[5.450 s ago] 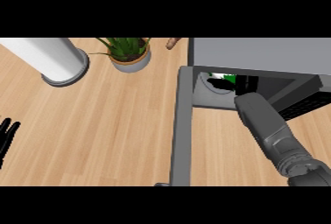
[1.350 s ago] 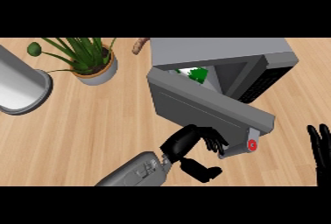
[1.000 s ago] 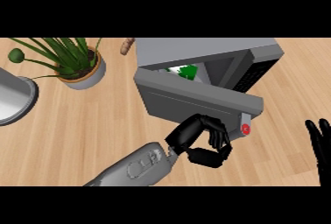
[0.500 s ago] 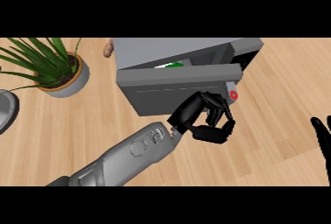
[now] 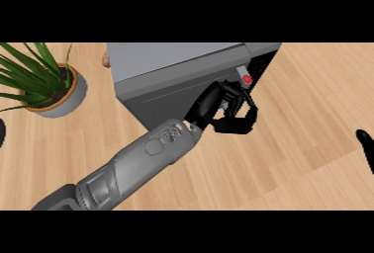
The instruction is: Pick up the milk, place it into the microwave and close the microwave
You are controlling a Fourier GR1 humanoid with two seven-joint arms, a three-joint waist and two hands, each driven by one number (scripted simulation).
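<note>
The grey microwave (image 5: 175,59) stands at the top middle of the head view. Its door (image 5: 171,96), with a red button (image 5: 246,79) near the free edge, lies almost flat against the front, and no inside shows. The milk is hidden behind the door. My left forearm comes up from the lower left. My left hand (image 5: 223,111) rests against the door's right end just below the button, fingers relaxed and holding nothing. Only a straight black finger of my right hand (image 5: 364,147) shows at the right edge, resting apart from the microwave.
A potted plant (image 5: 45,85) in a grey pot stands left of the microwave. A dark sliver of another object (image 5: 1,133) shows at the left edge. Bare wooden counter (image 5: 292,163) spreads in front and to the right.
The left hand has pushed the door from half open to almost shut. The green milk carton seen in the opening is now covered. The view has shifted, so the microwave sits more centred.
</note>
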